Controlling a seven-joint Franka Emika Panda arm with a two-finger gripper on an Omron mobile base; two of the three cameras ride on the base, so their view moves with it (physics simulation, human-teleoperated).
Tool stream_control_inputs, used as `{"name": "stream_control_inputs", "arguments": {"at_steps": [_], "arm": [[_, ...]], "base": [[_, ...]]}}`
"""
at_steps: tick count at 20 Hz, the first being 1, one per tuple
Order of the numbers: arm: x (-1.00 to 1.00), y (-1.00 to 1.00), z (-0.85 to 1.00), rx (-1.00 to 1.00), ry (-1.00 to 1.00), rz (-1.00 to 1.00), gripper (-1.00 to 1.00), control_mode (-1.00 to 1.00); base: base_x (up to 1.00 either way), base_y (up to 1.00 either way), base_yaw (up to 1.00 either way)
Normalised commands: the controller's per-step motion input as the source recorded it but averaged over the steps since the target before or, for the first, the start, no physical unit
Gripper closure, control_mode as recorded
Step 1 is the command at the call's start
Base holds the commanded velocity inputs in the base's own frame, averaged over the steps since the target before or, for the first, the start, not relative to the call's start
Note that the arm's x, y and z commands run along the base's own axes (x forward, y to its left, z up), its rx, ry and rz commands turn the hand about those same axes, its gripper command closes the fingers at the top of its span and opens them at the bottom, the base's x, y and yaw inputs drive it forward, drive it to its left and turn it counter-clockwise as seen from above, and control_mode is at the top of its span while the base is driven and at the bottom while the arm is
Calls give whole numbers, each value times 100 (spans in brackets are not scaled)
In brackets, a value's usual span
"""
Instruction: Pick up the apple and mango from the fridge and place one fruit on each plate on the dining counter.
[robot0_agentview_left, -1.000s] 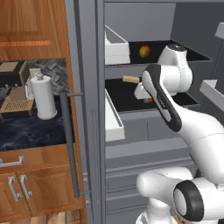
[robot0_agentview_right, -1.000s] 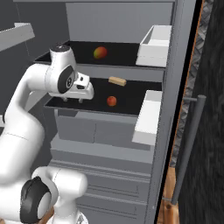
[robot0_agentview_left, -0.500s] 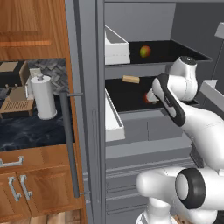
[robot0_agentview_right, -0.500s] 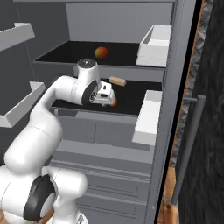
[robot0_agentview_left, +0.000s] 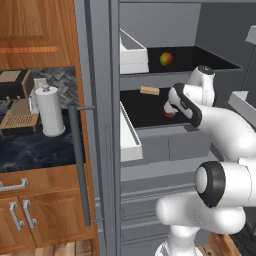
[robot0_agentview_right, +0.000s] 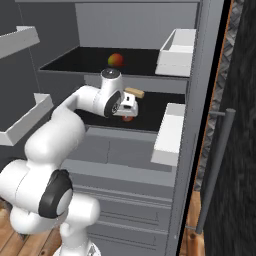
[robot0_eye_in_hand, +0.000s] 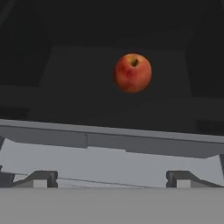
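- hand view is looking along the gripper (robot0_eye_in_hand: 112, 177) into the fridge (robot0_agentview_left: 150, 150); the two finger tips are standing wide apart at the bottom, gripping nothing.
- the apple (robot0_eye_in_hand: 133, 73) is resting on the dark middle shelf (robot0_eye_in_hand: 78, 87), back from its front edge and apart from the fingers; in the left base view the apple (robot0_agentview_left: 170, 111) is partly hiding behind the arm's wrist.
- the mango (robot0_agentview_left: 166, 59) is sitting on the upper shelf, near the shelf's middle and a little towards the front; in the right base view the mango (robot0_agentview_right: 116, 60) is showing just above the wrist.
- step in hand, as judged: approaching the apple for the first pick; neither fruit is lifted yet.
- next move is calling for advancing the hand over the shelf's front edge, centring the apple between the fingers, then closing.
- a small tan block (robot0_agentview_left: 149, 90) is lying at the back left of the middle shelf.
- white door bins (robot0_agentview_left: 131, 130) are flanking the shelves; beyond the fridge's left wall, wooden cabinets (robot0_agentview_left: 30, 220) and a paper towel roll (robot0_agentview_left: 48, 111) on a dark marbled counter are standing.
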Motion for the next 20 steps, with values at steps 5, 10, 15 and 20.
{"name": "stream_control_inputs", "arguments": {"at_steps": [5, 10, 15, 20], "arm": [[28, -2, -19, 0, 0, 0, -100, -100], [8, 0, -9, 0, 0, 0, -100, -100], [29, 0, -14, 0, 0, 0, -100, -100], [33, 0, -23, 0, 0, 0, -100, -100]], "base": [[0, 0, 0], [0, 0, 0], [0, 0, 0], [0, 0, 0]]}}
